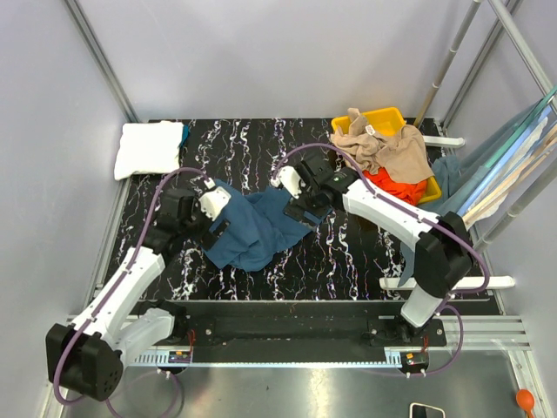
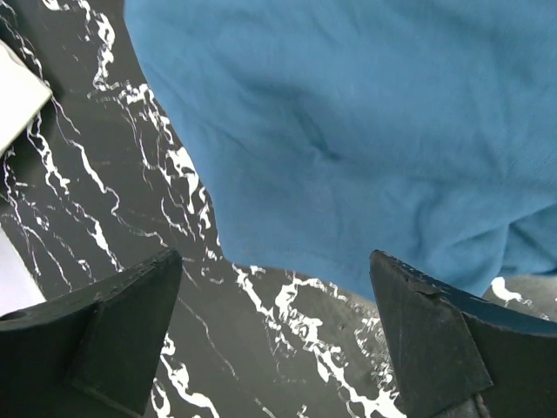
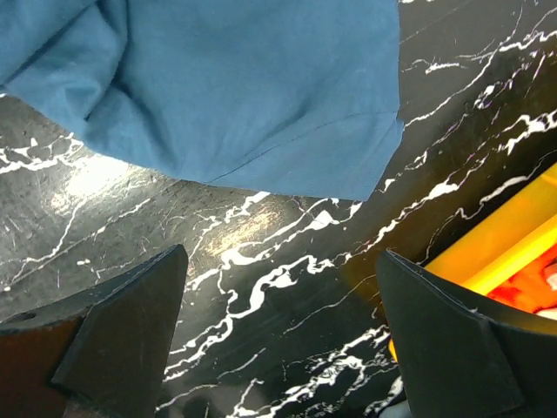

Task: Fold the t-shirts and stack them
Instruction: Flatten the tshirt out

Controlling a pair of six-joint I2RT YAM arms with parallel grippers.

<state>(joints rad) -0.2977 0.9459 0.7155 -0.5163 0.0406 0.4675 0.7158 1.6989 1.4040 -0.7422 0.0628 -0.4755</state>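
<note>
Blue tee (image 1: 252, 237) crumpled on counter (image 1: 348, 261), both claws spread.
Left claw (image 2: 274, 283) and right claw (image 3: 283, 274) gape near its edges; arms cover parts overhead; wrist views crop it.

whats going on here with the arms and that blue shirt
Two arms are working on a blue shirt lying crumpled mid-table. The left gripper and right gripper are both open at its edges, gripping nothing. A folded white shirt sits at the far left corner; a yellow bin at far right holds tan shirts over an orange shirt.
</note>
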